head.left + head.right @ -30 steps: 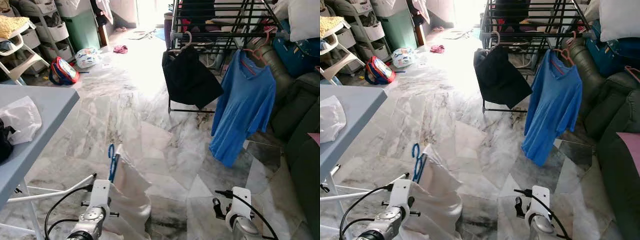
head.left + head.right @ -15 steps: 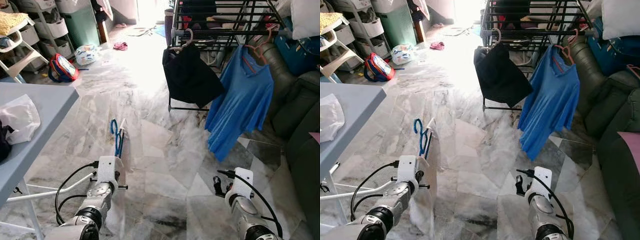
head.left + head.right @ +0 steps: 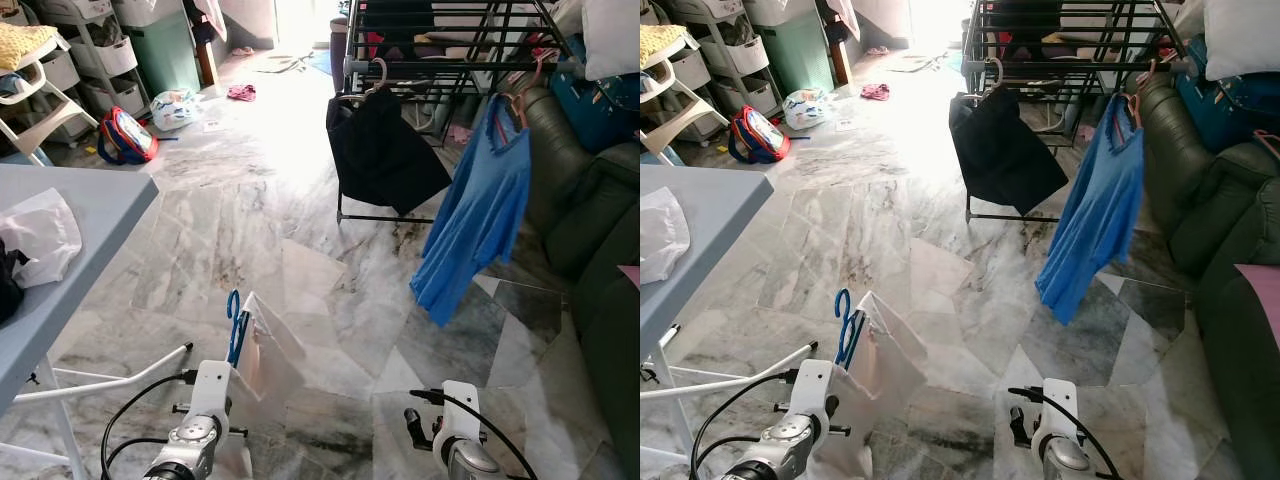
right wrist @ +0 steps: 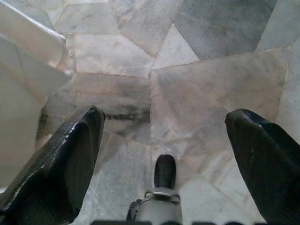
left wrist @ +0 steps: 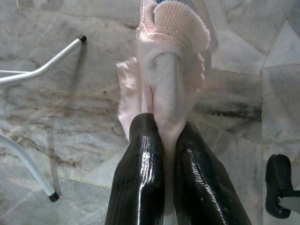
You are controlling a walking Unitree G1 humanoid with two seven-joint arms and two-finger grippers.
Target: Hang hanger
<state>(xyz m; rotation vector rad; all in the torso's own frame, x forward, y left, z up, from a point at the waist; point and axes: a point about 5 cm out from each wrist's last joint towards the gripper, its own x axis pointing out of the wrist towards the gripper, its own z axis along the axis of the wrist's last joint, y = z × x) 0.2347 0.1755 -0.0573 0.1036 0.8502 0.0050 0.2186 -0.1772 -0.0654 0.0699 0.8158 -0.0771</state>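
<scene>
**Hanger held, rack still ahead**

Left pincer (image 5: 159,140) is clamped on a pale garment (image 5: 164,89) draped over a blue hanger (image 3: 234,325), held low over the marble floor (image 3: 300,240) beside the desk (image 3: 90,215); right pincer (image 4: 159,154) hangs low with fingers wide apart, holding nothing; further off stands the rack (image 3: 440,50), carrying a black garment (image 3: 385,150) and a blue shirt (image 3: 480,215); judged so, pickup is done, while the approach and hooking on remain.
</scene>
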